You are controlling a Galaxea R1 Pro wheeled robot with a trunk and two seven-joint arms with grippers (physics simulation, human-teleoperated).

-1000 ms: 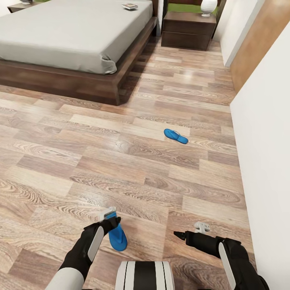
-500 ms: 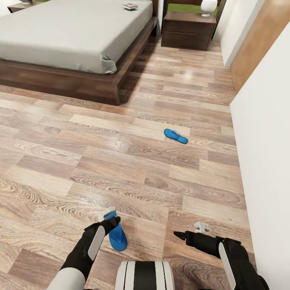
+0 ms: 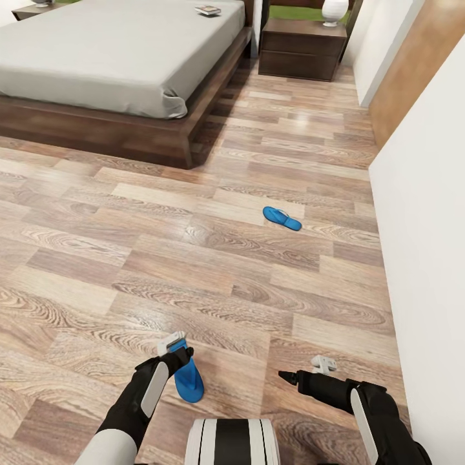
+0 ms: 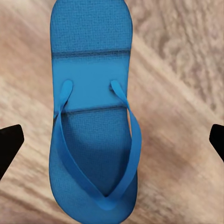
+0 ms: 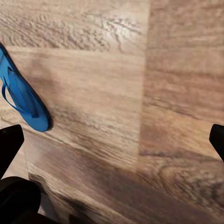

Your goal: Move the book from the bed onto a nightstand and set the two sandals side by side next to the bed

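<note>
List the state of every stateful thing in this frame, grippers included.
Near sandal: flat on floor, straps up, ungrasped.
Far sandal: flat on floor, alone.
Book: lying on bed.
Nightstand: drawers closed.
Left gripper: open, straddling near sandal.
Right gripper: open, empty.

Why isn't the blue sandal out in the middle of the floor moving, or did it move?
No. The bright blue flat sandal lies on the same pale plank of the brown wood floor as before.

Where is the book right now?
In the head view, the book lies on the bed, near its far right corner, close to the nightstand.
</note>
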